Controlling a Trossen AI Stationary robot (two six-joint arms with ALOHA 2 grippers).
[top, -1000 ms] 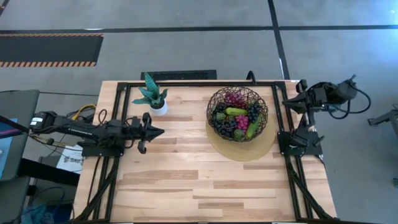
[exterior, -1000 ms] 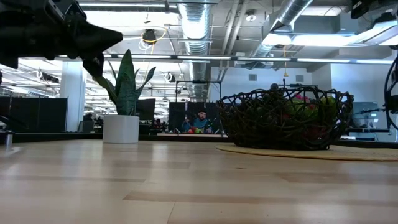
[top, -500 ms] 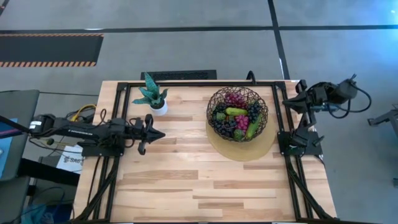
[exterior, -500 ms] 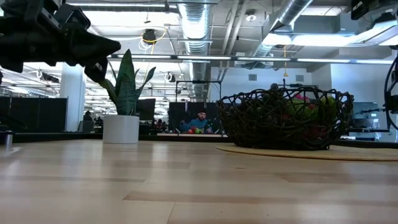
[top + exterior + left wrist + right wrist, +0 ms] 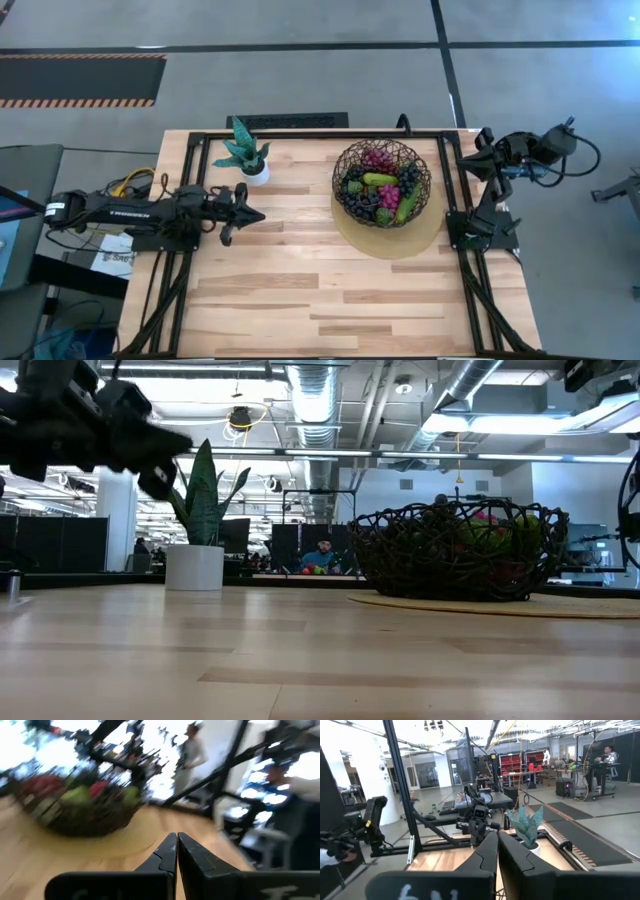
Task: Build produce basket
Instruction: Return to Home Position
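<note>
Left gripper (image 5: 257,212), closed and empty, can draw back toward home because the basket (image 5: 340,168) is filled; right gripper (image 5: 497,836) parked, closed.

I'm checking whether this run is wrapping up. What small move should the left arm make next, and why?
Probably draw the left tool back toward the left edge of the table and park it. It hangs shut and empty, the basket sits full of produce on the tan mat, and the right tool waits shut at the right side.
</note>
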